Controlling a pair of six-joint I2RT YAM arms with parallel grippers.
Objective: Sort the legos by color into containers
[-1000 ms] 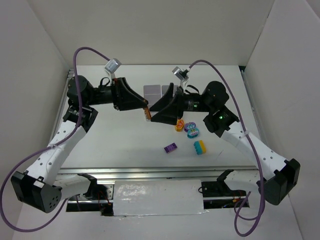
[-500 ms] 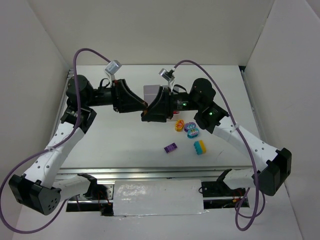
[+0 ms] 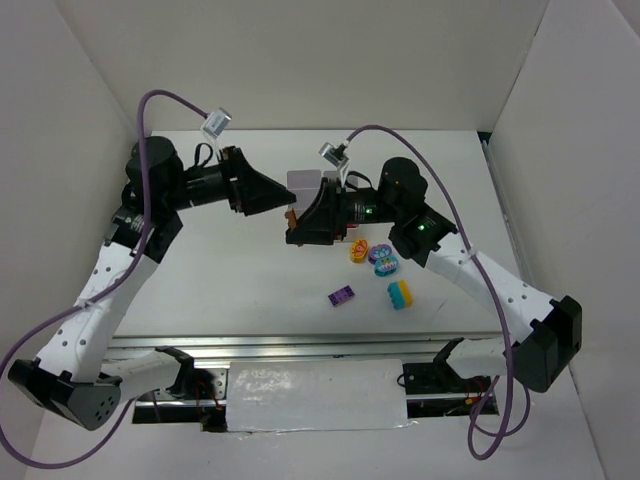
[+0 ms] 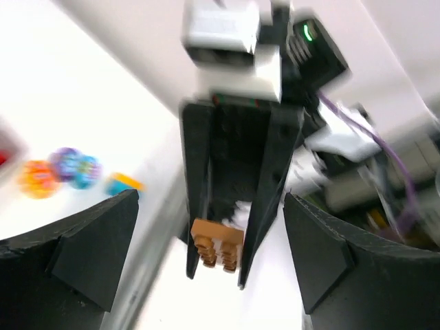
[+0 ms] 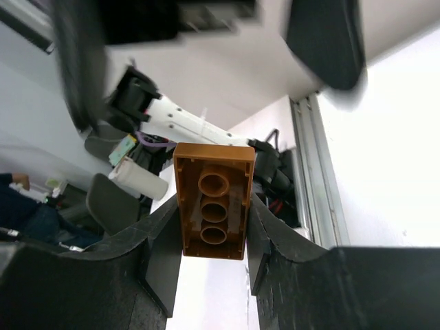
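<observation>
The right gripper (image 3: 296,230) is pinching a small brown plastic brick (image 5: 213,199). The left gripper (image 3: 283,204), at its eleven o'clock, is gaping; it has just let go of the brick and is backing away.

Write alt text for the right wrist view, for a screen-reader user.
A brown rectangular plastic brick is pinched between the two black fingers of the right hand, its underside with three round tubes facing the camera. Beyond it, the open left hand looms blurred at the top, with white table and a metal rail at right.
</observation>
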